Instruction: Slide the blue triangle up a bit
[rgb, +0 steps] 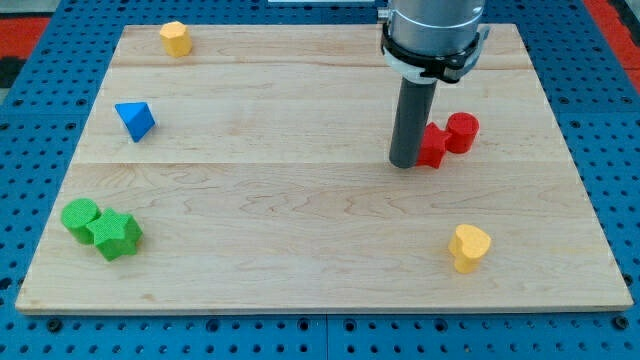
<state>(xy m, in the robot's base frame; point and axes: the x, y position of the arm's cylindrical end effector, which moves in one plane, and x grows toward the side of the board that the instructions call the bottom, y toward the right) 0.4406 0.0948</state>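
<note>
Nearest the view's bottom sits a yellow heart-shaped block (469, 247) on the wooden tabletop (300, 230), with a green cylinder (80, 217) touching a green star (115, 235) at lower left. My tip (405, 164) rests just beside a red star-like block (433, 146), which touches a red cylinder (462, 131). I carry no fingers, only the rod. The blue triangle (134, 120) lies far toward the view's left, well apart from my tip. A yellow block (176, 38) sits at top left.
</note>
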